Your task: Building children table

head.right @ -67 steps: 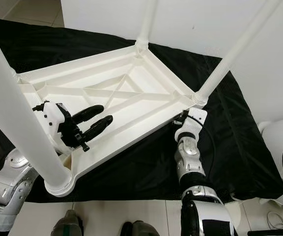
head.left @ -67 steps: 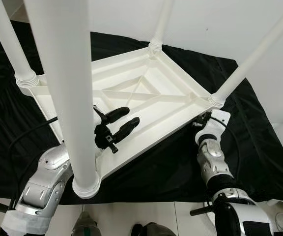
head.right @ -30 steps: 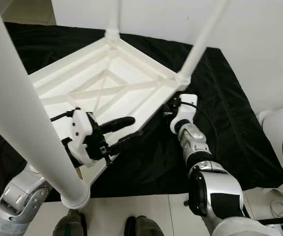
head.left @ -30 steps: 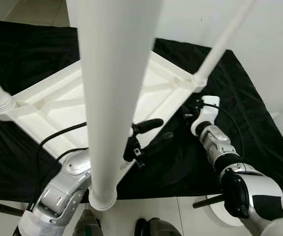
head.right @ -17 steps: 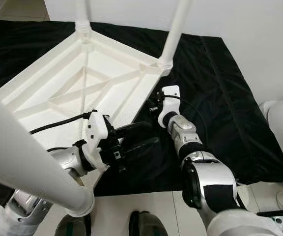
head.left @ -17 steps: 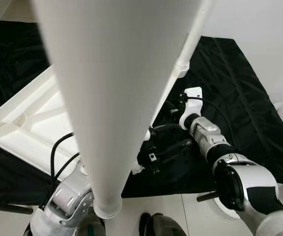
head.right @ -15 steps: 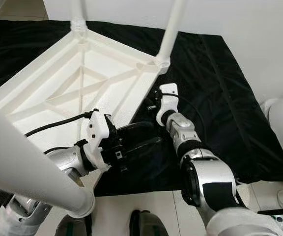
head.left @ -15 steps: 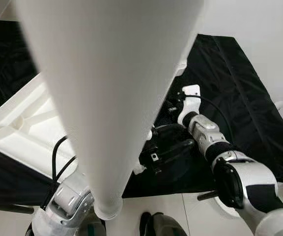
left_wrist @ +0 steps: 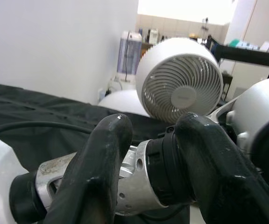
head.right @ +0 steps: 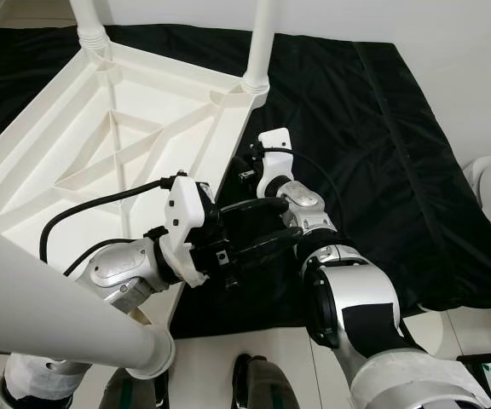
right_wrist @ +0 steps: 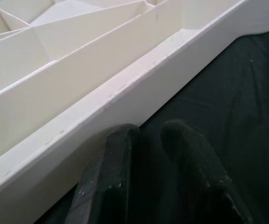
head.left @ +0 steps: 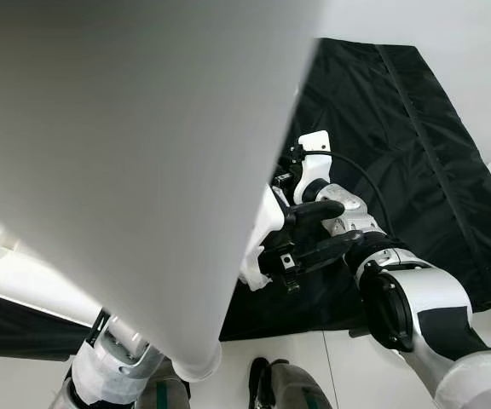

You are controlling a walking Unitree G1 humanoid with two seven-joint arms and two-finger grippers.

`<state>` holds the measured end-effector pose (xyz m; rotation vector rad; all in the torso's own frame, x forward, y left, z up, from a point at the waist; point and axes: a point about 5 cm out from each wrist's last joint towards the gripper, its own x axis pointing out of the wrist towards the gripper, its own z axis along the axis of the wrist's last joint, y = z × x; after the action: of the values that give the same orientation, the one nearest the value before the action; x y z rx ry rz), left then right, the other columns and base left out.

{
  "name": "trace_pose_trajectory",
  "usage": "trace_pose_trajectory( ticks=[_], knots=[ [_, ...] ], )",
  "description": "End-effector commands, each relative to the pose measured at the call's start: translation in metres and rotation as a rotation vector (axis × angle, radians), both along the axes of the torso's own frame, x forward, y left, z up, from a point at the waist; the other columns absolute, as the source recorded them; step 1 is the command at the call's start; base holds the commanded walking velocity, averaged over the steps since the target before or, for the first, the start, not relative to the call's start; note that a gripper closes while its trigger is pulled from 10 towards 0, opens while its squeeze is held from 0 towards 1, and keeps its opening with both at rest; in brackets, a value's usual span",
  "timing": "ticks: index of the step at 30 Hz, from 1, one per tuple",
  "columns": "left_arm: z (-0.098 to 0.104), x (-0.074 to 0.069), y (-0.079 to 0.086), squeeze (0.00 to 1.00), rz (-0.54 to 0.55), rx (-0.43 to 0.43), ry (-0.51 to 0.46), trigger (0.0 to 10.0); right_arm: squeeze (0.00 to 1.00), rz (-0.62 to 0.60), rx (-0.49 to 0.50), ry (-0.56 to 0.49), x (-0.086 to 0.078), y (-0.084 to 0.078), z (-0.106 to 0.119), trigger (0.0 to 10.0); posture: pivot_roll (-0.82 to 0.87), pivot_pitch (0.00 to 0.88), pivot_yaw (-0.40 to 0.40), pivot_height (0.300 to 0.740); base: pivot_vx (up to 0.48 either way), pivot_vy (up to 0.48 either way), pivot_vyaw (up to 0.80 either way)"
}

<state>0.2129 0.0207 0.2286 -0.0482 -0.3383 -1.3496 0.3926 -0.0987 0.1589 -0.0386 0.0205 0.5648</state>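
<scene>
Your left jaws (head.right: pixel 258 224) are spread apart, and the two black fingers (left_wrist: pixel 102 172) point across at your own right forearm (head.right: pixel 301 209), not at the furniture. Your right jaws (right_wrist: pixel 148 186) have their fingers nearly together with nothing between them, tips right up against the outer edge of the tabletop where it meets the black cloth (head.right: pixel 373 136).

The children's table (head.right: pixel 101 136) is lying upside down on that cloth on a work table, ribbed underside facing up, so you're looking straight into the diagonal braces. Its legs stick up toward the camera: two far ones (head.right: pixel 260 43) rise from the far corners, and the nearest leg (head.right: pixel 49 298) runs right past the head camera, its long axis going from the socket by your left arm up and out of view. In the left eye view that leg (head.left: pixel 135 162) blocks most of the scene.

A white fan (left_wrist: pixel 179 86) stands beyond the cloth in the left wrist view.
</scene>
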Motion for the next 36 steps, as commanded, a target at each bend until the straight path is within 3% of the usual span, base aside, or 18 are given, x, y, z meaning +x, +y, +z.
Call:
trace_pose_trajectory(
  ticks=[1,3,6,11,14,15,17,25,29,36],
  knots=[
    [-0.002,-0.001,-0.008,0.0,-0.01,0.011,0.001,10.0,0.0,0.027,-0.027,-0.024,-0.002,0.006,-0.001,10.0,0.11,0.164,-0.012,0.74,0.0,0.0,0.0],
    [-0.003,0.002,-0.008,0.0,-0.006,0.022,-0.006,10.0,0.0,0.007,-0.013,-0.035,-0.002,0.0,-0.001,10.0,0.11,0.161,-0.013,0.74,0.0,0.0,0.0],
    [-0.011,0.014,0.005,0.0,0.028,0.073,-0.031,10.0,0.0,-0.086,0.039,-0.114,-0.005,-0.027,-0.001,10.0,0.09,0.147,-0.018,0.74,0.0,0.0,0.0],
    [-0.016,0.022,0.023,0.0,0.049,0.14,-0.072,10.0,0.0,-0.121,0.081,-0.175,-0.017,-0.046,-0.007,10.0,0.09,0.135,-0.028,0.74,0.0,0.0,0.0],
    [-0.016,0.037,0.045,0.0,0.13,0.188,-0.076,10.0,0.0,-0.155,0.102,-0.234,-0.039,-0.064,-0.014,10.0,0.08,0.125,-0.032,0.74,0.0,0.0,0.0],
    [-0.016,0.037,0.045,0.0,0.13,0.188,-0.076,10.0,0.0,-0.155,0.102,-0.234,-0.039,-0.064,-0.014,10.0,0.08,0.125,-0.032,0.74,0.0,0.0,0.0],
    [-0.013,0.046,0.053,0.0,0.197,0.184,-0.084,10.0,0.0,-0.19,0.124,-0.264,-0.054,-0.071,-0.014,10.0,0.08,0.118,-0.033,0.74,0.0,0.0,0.0],
    [-0.013,0.059,0.069,0.0,0.291,0.203,-0.054,10.0,0.0,-0.269,0.195,-0.309,-0.092,-0.068,-0.012,10.0,0.07,0.097,-0.041,0.74,0.0,0.0,0.0],
    [-0.013,0.059,0.078,0.0,0.29,0.18,-0.053,10.0,0.0,-0.272,0.227,-0.323,-0.105,-0.066,-0.007,10.0,0.06,0.083,-0.04,0.74,0.0,0.0,0.0],
    [-0.026,0.053,0.104,0.0,0.239,0.223,-0.082,10.0,0.0,-0.273,0.233,-0.31,-0.127,-0.07,0.001,10.0,0.06,0.034,-0.04,0.74,0.0,0.0,0.0]
  ],
)
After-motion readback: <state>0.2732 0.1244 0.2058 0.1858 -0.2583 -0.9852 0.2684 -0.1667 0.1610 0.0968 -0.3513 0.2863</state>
